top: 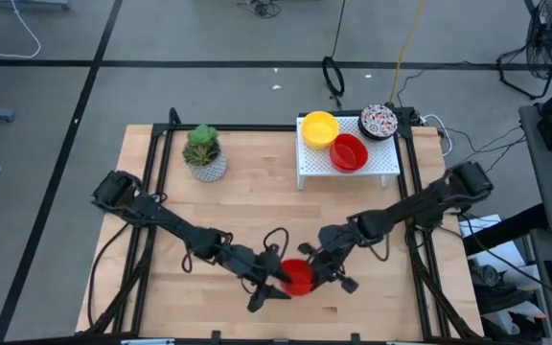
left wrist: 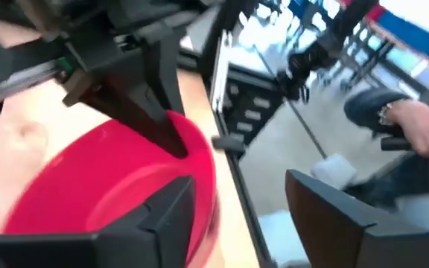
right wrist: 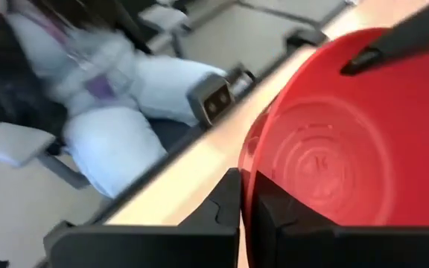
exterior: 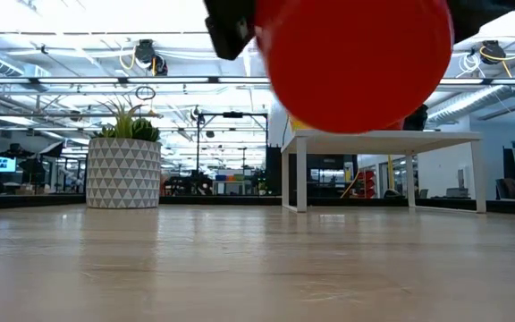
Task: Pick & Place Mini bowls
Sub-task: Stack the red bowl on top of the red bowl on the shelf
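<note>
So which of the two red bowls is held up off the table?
The red bowl between both tools, at the table's front; the other red bowl sits on the white shelf.

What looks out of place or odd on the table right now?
One red mini bowl hangs in the air at the table's front edge, between both claws: the right claw pinches its rim while the left claw stands open beside it. The other bowls sit orderly on the white shelf. Nothing looks spilled or damaged.

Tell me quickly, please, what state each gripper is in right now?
Left gripper: open, fingers either side of the red bowl's rim.
Right gripper: shut on the red bowl's rim, held above the table.
</note>
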Controlling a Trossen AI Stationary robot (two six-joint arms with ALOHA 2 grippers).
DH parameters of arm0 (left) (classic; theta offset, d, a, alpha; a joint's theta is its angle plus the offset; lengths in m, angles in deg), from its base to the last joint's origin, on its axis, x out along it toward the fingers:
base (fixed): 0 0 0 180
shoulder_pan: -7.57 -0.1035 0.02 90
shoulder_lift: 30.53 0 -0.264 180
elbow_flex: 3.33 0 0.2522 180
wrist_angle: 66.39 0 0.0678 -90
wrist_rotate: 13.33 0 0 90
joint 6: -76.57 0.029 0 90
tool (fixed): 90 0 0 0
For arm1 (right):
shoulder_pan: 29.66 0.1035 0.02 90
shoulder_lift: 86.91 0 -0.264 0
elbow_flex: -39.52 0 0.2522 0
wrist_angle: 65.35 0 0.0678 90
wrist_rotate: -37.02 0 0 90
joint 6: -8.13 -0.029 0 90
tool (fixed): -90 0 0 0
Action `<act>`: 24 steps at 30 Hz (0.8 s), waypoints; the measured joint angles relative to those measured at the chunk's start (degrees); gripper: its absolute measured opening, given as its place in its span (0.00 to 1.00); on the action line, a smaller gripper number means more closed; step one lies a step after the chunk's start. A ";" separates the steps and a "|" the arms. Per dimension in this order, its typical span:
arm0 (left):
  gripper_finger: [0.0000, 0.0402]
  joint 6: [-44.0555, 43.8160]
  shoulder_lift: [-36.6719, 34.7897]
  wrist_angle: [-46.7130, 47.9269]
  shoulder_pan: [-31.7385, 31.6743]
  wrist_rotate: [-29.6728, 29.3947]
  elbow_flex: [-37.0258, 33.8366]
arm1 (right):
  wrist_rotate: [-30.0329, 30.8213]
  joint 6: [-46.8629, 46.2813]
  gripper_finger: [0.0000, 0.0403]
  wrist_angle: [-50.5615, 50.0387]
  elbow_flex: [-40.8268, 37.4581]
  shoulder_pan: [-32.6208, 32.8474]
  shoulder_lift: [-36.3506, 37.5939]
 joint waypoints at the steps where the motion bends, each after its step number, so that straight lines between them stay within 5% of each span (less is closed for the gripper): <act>1: 0.54 -0.29 0.00 -0.56 -0.31 -0.14 0.00 | 2.12 0.03 0.00 -3.20 0.00 0.04 1.84; 9: 0.60 0.42 -4.55 0.61 -2.58 0.44 -0.09 | 20.10 -0.36 0.00 -23.15 -0.02 -0.09 16.75; 16: 0.61 8.38 -12.42 1.44 -3.64 -1.86 0.06 | 42.40 -1.57 0.00 -36.47 0.00 0.00 28.16; 19: 0.61 9.09 -15.33 4.49 -3.67 -2.43 -0.05 | 53.00 -1.30 0.00 -38.76 0.00 -0.11 32.02; 24: 0.61 9.05 -18.93 9.16 -3.75 -3.21 -0.01 | 62.18 -0.86 0.00 -38.50 0.00 -0.47 36.63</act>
